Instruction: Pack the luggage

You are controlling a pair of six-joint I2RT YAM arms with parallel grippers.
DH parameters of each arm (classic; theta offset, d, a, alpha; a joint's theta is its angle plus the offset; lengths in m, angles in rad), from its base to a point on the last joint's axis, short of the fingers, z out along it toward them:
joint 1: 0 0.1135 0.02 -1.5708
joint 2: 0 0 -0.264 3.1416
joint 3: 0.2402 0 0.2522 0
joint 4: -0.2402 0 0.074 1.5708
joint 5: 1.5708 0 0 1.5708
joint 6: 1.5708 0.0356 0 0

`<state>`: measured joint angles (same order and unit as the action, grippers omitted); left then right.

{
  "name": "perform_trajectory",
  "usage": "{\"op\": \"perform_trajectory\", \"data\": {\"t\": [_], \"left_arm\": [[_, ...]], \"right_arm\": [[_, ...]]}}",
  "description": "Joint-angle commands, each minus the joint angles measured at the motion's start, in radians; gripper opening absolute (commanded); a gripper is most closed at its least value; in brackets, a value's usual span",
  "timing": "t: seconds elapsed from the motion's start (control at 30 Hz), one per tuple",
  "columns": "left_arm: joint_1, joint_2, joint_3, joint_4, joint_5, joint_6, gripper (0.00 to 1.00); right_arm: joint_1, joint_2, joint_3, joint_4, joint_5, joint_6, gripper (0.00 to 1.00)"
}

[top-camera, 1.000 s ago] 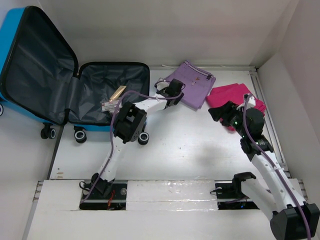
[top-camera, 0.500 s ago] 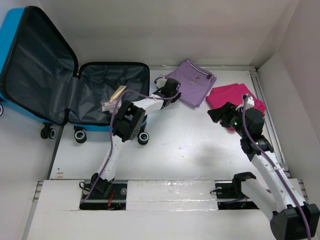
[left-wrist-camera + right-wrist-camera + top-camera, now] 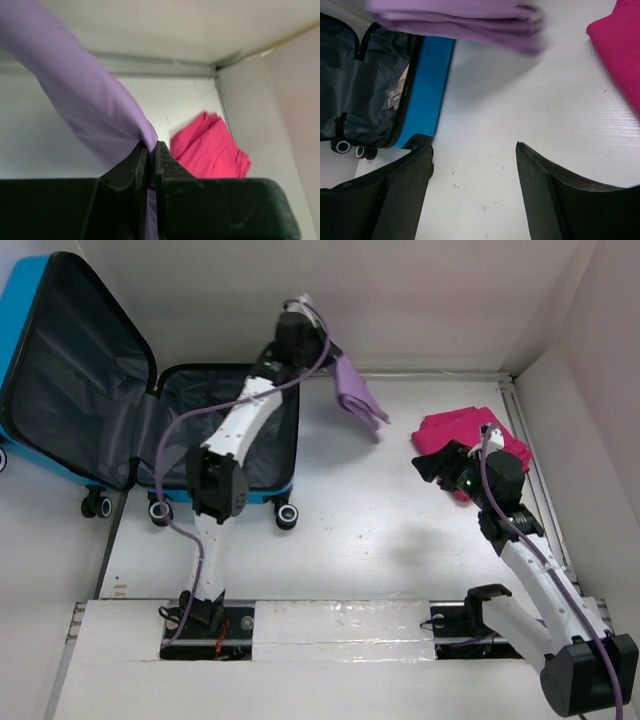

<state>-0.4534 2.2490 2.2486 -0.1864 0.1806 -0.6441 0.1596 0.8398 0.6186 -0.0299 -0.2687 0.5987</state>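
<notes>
- My left jaws are pinched almost shut on a purple garment (image 3: 90, 105). In the left wrist view the cloth runs from between them up toward the upper left of the frame.
- In the top view the purple garment (image 3: 357, 392) hangs in the upper middle of the frame and droops down to the right. Its lowest tip hangs clear of the tabletop (image 3: 370, 525).
- My left arm (image 3: 240, 425) stretches up the frame across the flat half of the luggage (image 3: 90, 380) to reach that spot.
- The luggage lies open in the upper left of the top view. Its larger-looking half tilts up at the far left with the dark lining facing the camera and a blue shell edge showing. The other half lies flat on the tabletop, lining up, just left of the hanging garment.
- Its wheels (image 3: 160, 510) sit along the lower edge of the luggage.
- In the right wrist view a small white label (image 3: 396, 94) lies on the lining of the flat half, at the left of the frame.
- My right jaws stand wide apart with nothing between them, above bare tabletop.
- A pink garment (image 3: 470, 428) lies on the tabletop at the right of the top view. My right jaws are well above the tabletop, clear of the garment.
</notes>
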Motion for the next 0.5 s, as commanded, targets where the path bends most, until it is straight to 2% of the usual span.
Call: {"op": "perform_trajectory", "data": {"t": [0.0, 0.03, 0.07, 0.1, 0.13, 0.17, 0.2, 0.27, 0.3, 0.37, 0.4, 0.47], "left_arm": [[0.119, -0.204, 0.076, -0.024, 0.088, 0.161, 0.00], [0.148, -0.244, 0.019, 0.020, 0.088, 0.161, 0.00], [0.182, -0.338, -0.153, 0.068, 0.088, 0.161, 0.00], [0.258, -0.388, -0.255, 0.120, 0.098, 0.138, 0.00], [0.300, -0.435, -0.361, 0.245, 0.112, 0.114, 0.00], [0.339, -0.481, -0.567, 0.310, 0.112, 0.091, 0.00], [0.420, -0.552, -0.660, 0.365, 0.121, 0.065, 0.00], [0.498, -0.588, -0.808, 0.484, 0.151, -0.005, 0.00], [0.560, -0.606, -0.930, 0.528, 0.151, -0.034, 0.00], [0.613, -0.617, -1.042, 0.571, 0.142, -0.052, 0.00], [0.651, -0.617, -1.126, 0.580, 0.085, -0.078, 0.00], [0.692, -0.603, -1.167, 0.581, 0.085, -0.153, 0.00]], "right_arm": [[0.014, 0.019, 0.043, 0.068, -0.033, 0.003, 0.73], [0.023, 0.019, 0.043, 0.068, -0.033, 0.003, 0.73], [0.023, 0.019, 0.043, 0.068, -0.033, 0.003, 0.73], [0.023, 0.019, 0.043, 0.077, -0.033, 0.003, 0.73], [0.023, 0.010, 0.033, 0.077, -0.033, 0.003, 0.73], [0.023, 0.010, 0.033, 0.077, -0.033, 0.003, 0.73], [0.023, 0.001, 0.033, 0.077, -0.033, 0.003, 0.73], [0.023, 0.001, 0.033, 0.077, -0.020, 0.003, 0.73], [0.023, 0.001, 0.033, 0.077, 0.000, 0.003, 0.73], [0.023, 0.014, 0.033, 0.077, 0.009, 0.003, 0.73], [0.023, 0.027, 0.033, 0.088, 0.010, 0.012, 0.73], [0.032, 0.041, 0.024, 0.088, 0.000, 0.012, 0.73]]}}
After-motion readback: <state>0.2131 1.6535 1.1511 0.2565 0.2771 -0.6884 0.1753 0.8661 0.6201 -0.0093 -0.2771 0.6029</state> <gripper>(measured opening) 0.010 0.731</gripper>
